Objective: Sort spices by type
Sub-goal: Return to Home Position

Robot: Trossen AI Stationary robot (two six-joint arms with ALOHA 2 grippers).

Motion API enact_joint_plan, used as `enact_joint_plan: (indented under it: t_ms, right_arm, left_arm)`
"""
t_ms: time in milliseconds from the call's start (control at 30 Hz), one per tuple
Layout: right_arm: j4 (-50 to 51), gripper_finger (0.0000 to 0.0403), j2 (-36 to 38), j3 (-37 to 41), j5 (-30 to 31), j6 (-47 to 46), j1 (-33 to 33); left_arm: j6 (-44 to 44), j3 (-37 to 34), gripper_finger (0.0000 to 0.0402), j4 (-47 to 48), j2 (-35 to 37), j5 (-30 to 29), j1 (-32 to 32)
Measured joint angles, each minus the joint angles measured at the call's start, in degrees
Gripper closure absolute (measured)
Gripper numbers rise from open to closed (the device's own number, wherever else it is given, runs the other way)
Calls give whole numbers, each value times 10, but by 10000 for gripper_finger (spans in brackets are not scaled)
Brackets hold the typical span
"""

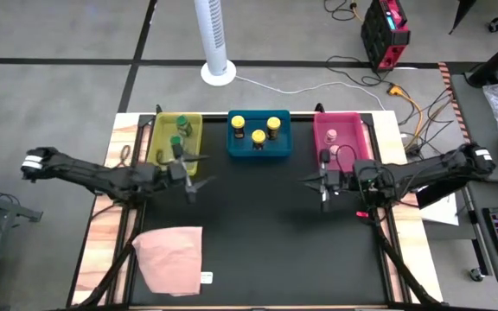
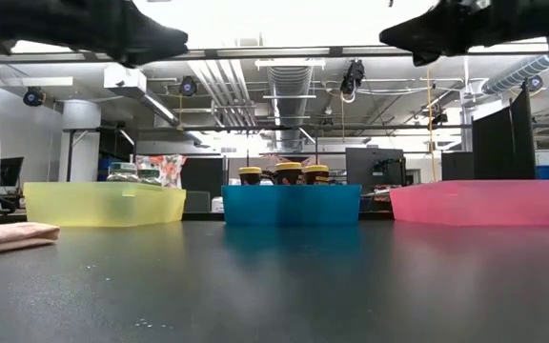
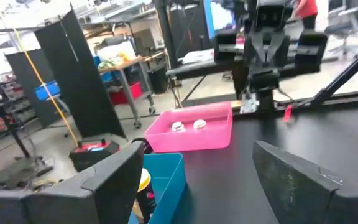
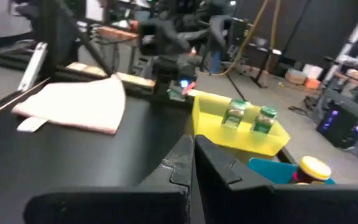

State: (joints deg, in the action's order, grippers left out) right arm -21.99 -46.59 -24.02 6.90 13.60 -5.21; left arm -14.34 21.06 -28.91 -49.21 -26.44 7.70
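Note:
All the spice jars stand in bins along the far edge. Two green-lidded jars (image 1: 180, 130) are in the yellow bin (image 1: 164, 136), three yellow-lidded jars (image 1: 258, 136) in the blue bin (image 1: 285, 147), and two pink-lidded jars (image 3: 188, 126) in the pink bin (image 1: 351, 130). My left gripper (image 1: 195, 177) hangs open above the mat, just in front of the yellow bin. My right gripper (image 1: 309, 181) hangs shut above the mat in front of the pink bin. In the wrist views, the left gripper (image 3: 194, 180) shows a wide gap and the right gripper (image 4: 193, 155) none.
A pink cloth (image 1: 171, 257) lies flat near the table's near left corner, with a small white tag beside it. The black mat (image 1: 266, 242) between the arms and the near edge is bare except for the cloth and tag. Both arms show high above the table in the low view.

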Motion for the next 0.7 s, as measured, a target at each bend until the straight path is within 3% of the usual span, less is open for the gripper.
enact_joint_plan:
  t_ms: [333, 533, 700]
  right_arm:
    - [-34, 394, 100, 76, -38, 5, 34]
    - [-102, 394, 189, 160, -45, 11, 38]
    - [-89, 394, 283, 200, -44, 4, 38]
  left_arm:
    - [-3, -39, 116, 167, 214, 0, 6]
    - [13, -116, 116, 161, 297, -3, 4]
    - [22, -182, 116, 132, 395, -16, 4]
